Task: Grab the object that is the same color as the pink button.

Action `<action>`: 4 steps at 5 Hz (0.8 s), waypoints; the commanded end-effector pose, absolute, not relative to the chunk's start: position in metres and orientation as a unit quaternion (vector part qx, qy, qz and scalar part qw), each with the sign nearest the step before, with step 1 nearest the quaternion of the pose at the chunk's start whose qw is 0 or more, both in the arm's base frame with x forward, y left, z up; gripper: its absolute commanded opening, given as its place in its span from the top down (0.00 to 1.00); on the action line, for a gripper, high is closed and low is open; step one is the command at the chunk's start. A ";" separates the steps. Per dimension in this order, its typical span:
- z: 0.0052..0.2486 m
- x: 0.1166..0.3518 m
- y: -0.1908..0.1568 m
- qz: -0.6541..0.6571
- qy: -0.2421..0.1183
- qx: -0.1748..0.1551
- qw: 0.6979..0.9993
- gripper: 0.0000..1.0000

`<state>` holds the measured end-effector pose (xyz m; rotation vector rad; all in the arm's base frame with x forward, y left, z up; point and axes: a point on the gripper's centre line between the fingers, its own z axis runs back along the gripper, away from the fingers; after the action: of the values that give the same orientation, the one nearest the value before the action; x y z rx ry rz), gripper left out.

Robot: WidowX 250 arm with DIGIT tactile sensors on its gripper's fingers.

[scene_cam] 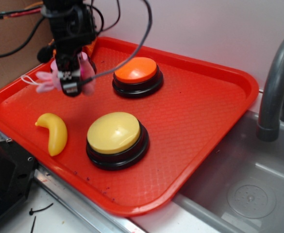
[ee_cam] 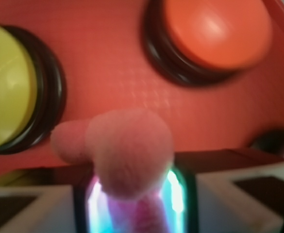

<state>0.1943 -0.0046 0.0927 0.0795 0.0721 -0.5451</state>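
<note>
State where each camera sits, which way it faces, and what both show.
Exterior: high off the tray's corner, looking down at the red plastic tray; black arm and gripper show.
Wrist: mounted on the gripper, looking along the fingers at the tray.
Shared: small pink plush toy in the gripper, orange dome button, yellow dome button.

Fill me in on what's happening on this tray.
The robot's gripper is shut on a small pink plush toy, holding it above the back left of the red tray. An orange button, a bigger yellow button and a yellow banana sit untouched on the tray. The pink button is mostly hidden behind the arm.
</note>
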 end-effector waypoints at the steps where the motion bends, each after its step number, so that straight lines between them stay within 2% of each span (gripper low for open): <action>1: 0.161 0.202 -0.008 -0.030 -0.005 -0.046 0.998 1.00; 2: 0.190 0.203 -0.004 -0.001 -0.027 -0.030 0.999 1.00; 3: 0.207 0.199 -0.001 0.021 -0.036 -0.016 0.999 1.00; 4: 0.210 0.197 0.002 0.030 -0.034 0.001 0.999 1.00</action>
<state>0.1842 0.0008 0.1985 0.0027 -0.0139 0.0521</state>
